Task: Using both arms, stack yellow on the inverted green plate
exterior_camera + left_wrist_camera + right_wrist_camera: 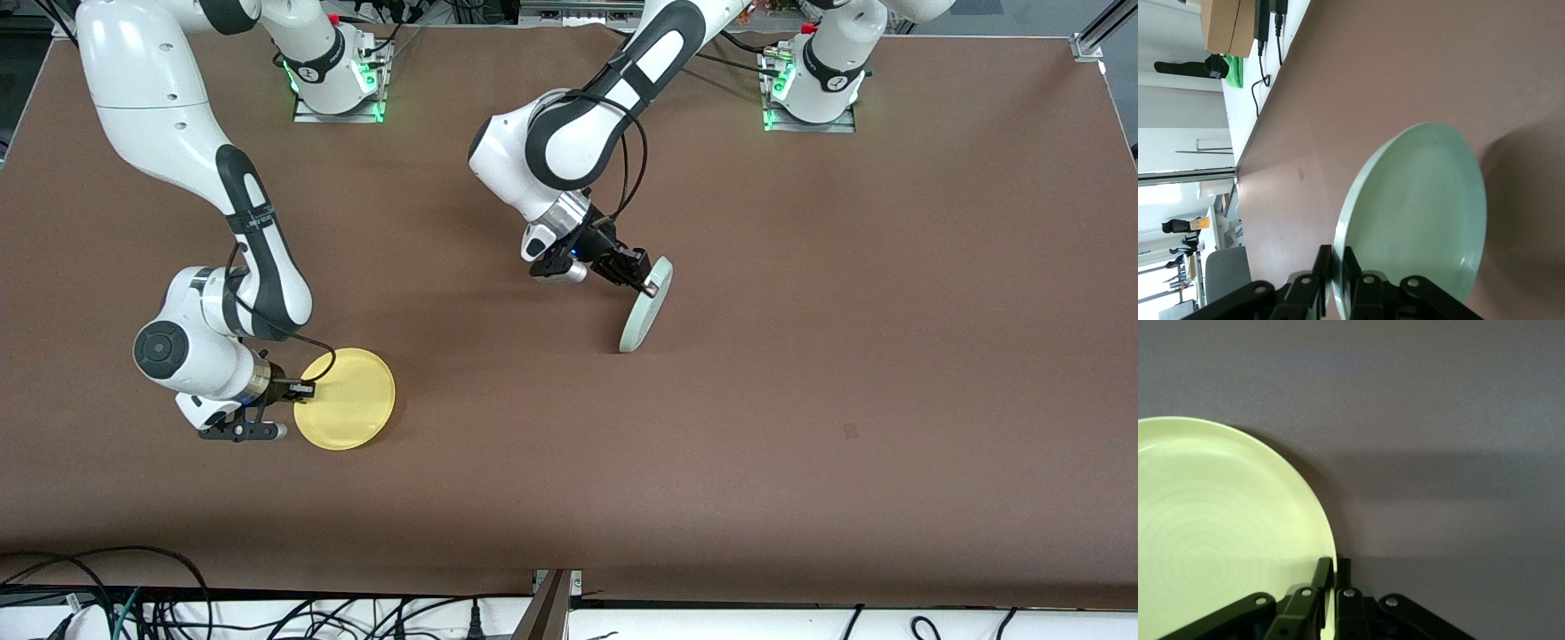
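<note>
The pale green plate [646, 305] stands tilted nearly on edge at the table's middle, its lower rim touching the table. My left gripper [647, 284] is shut on its upper rim; the left wrist view shows the plate's hollow face [1418, 213] with the rim between the fingers [1338, 267]. The yellow plate [348, 397] lies toward the right arm's end of the table, nearer to the front camera. My right gripper [302, 389] is closing on its rim; the right wrist view shows the plate [1218, 533] between the fingers [1335, 577].
The brown table [800, 356] spreads wide around both plates. Cables [133, 596] and a white ledge run along the table's front edge. The arm bases [338, 80] stand along the back edge.
</note>
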You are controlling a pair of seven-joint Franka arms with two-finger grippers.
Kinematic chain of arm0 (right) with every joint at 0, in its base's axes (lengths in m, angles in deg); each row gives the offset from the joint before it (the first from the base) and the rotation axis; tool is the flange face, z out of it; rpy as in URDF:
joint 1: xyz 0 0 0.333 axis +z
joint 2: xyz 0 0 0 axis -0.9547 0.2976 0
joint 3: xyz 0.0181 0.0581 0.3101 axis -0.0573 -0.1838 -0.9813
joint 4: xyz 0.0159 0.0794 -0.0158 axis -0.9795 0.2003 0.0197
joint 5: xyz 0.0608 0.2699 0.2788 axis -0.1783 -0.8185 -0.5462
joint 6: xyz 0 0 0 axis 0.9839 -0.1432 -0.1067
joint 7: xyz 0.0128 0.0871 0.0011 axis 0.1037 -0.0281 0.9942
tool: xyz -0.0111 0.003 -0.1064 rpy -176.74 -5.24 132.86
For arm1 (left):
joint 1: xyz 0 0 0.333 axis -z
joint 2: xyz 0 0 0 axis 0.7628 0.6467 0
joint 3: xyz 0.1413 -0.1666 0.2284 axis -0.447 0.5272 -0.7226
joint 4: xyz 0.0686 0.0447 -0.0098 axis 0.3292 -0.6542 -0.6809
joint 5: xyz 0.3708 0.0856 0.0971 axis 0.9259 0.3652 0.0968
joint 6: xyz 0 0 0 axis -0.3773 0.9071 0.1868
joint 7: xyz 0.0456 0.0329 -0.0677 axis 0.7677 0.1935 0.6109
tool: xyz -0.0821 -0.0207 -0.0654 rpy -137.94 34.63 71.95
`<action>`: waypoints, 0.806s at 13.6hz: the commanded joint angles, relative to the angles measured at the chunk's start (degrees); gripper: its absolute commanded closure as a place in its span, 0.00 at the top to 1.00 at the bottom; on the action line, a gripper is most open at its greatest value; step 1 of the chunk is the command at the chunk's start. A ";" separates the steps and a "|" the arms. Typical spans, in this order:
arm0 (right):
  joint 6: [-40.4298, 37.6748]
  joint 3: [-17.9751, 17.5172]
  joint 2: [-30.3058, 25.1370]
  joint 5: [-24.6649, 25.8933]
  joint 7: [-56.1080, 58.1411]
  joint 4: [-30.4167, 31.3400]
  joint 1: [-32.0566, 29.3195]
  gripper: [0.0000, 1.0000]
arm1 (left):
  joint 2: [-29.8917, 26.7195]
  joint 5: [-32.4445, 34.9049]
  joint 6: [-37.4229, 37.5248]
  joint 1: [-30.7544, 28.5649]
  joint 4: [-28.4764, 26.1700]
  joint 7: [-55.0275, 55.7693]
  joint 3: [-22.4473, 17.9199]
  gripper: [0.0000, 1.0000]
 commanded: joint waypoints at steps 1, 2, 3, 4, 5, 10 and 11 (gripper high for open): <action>0.35 -0.40 0.41 -0.97 1.72 -1.06 -1.25 0.00 | 3.53 -10.06 -8.64 -0.38 4.02 2.32 0.62 1.00; -0.08 -0.49 0.41 -1.06 1.64 -1.59 -1.26 0.00 | 3.62 -16.46 -12.33 -0.65 5.07 2.85 0.54 1.00; -0.09 -0.49 0.32 -1.06 1.64 -1.68 -1.35 0.00 | 3.53 -21.66 -15.24 -1.00 5.34 3.11 0.54 1.00; -0.17 -0.58 0.15 -1.15 1.64 -1.69 -1.35 0.00 | 3.27 -25.98 -18.06 -1.18 5.26 3.11 0.54 1.00; -0.26 -0.58 0.06 -1.15 1.46 -1.86 -1.26 0.00 | 3.26 -30.37 -20.78 -1.87 5.26 3.03 0.54 1.00; -4.12 -0.67 -2.66 -5.71 1.55 -1.86 -1.08 0.00 | 2.83 -40.86 -26.79 -6.70 4.38 1.80 0.54 1.00; -5.00 -0.67 -2.93 -5.89 1.55 -1.86 -1.00 0.00 | 0.91 -40.96 -25.74 -8.37 4.12 1.97 0.45 1.00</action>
